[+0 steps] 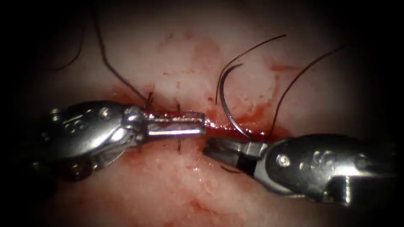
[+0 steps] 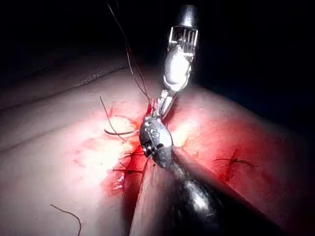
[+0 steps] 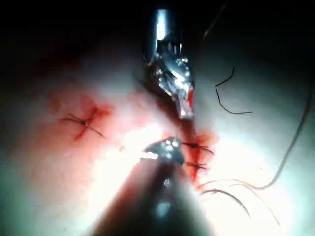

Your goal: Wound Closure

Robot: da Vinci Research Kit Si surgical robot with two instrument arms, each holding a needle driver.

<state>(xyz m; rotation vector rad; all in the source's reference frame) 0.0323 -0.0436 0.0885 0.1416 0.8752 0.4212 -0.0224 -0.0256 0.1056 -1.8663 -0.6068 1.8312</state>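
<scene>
The cut runs across the tissue between my two tools, wet with red fluid. Status of the closure, as I judge it: partly done. Stitches cross the cut beneath my left tool, and a further tied stitch sits well apart on the tissue in the right wrist view. The stretch of cut between the tool tips and under my right tool carries no stitch that I can see, so that part is left.

The needle lies on the tissue on the far side of the cut, just right of its middle. Its lower end meets the cut line near my right tool; I cannot tell whether that end is in the tissue. Thread trails up and away from there.

My left tool has its jaws nearly together and holds nothing I can make out. My right tool has its jaws slightly open at the tip, with neither needle nor thread between them.
</scene>
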